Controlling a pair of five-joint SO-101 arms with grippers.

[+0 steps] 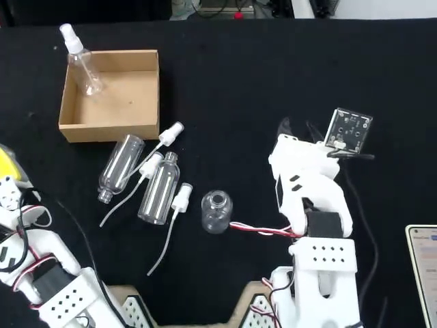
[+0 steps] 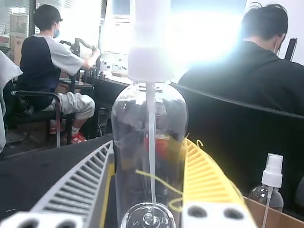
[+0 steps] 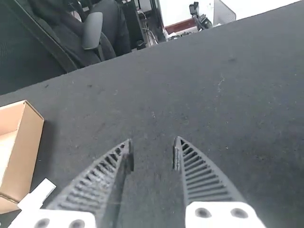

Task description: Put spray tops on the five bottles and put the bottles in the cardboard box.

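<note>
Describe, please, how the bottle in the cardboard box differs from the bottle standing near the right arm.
The bottle in the cardboard box carries a white spray top; the other bottle has a bare, open neck. The first stands inside the box, in a corner; the second stands on the black table, outside it. Both are clear.

We see the open cardboard box [image 1: 109, 128] near the worktop's far left corner. A capped bottle [image 1: 87, 74], clear with a white spray top fitted, leans in the box's far left corner. Nearer the front edge two clear bottles lie topless: the left bottle [image 1: 121, 164] and the middle bottle [image 1: 159, 190]. Three loose spray tops [image 1: 172, 132] with thin trailing tubes lie among them. Just right of these the upright bottle [image 1: 216, 210] stands with its mouth open. The held bottle [image 2: 149, 118], its top fitted, sits clamped in the left gripper [image 2: 148, 142].
</note>
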